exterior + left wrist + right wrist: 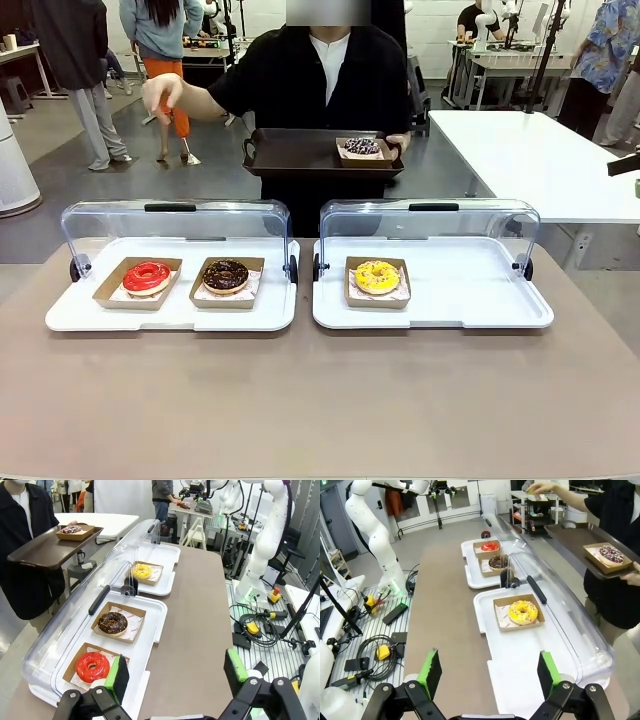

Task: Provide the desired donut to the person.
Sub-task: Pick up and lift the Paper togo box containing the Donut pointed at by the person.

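Observation:
Three donuts lie in brown paper boxes under raised clear lids. A red donut [147, 277] and a chocolate donut [226, 274] share the left white tray [170, 315]. A yellow donut [377, 276] is on the right white tray [470, 290]. Across the table the person [320, 90] holds a dark tray [290, 155] carrying a sprinkled donut [361, 147], with the other hand [162, 95] raised out toward picture left. My left gripper [176, 672] is open, held high and away from the red donut [92, 666]. My right gripper [488, 674] is open, short of the yellow donut [523, 612].
The brown table [320, 400] is bare in front of both trays. The lids [175, 225] stand hinged open toward the person. Cables and boxes lie on a metal bench on my side [255, 627]. A white table [530, 160] stands at the back right.

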